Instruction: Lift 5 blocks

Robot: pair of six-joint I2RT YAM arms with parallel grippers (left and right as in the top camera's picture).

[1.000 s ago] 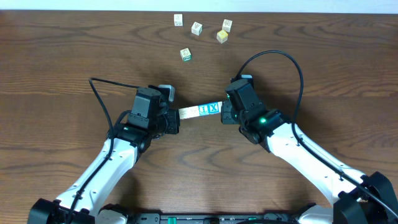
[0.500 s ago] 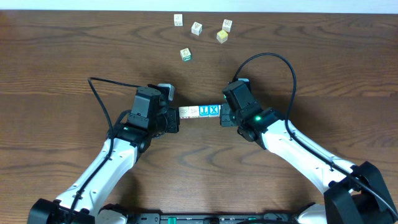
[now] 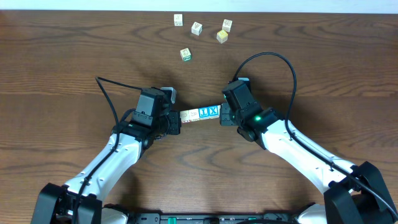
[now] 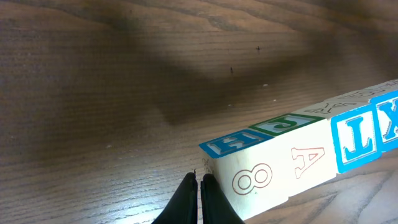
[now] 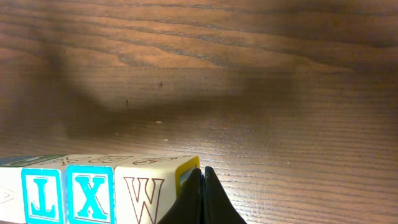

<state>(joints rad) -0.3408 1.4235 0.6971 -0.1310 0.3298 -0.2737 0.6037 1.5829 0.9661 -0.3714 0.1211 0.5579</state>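
Row of blocks [image 4: 280,168] cut by the right edge; prints on far loose blocks [image 3: 197,28] too small.

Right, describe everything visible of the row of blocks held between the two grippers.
The row of blocks is five pale wooden cubes set face to face in a straight line. Side faces read 8, A, L, X, W in red outline, except L and X in blue. The W end shows yellow. The shut left gripper presses the 8 end, the shut right gripper the W end. Its shadow lies apart on the table, so it seems lifted.
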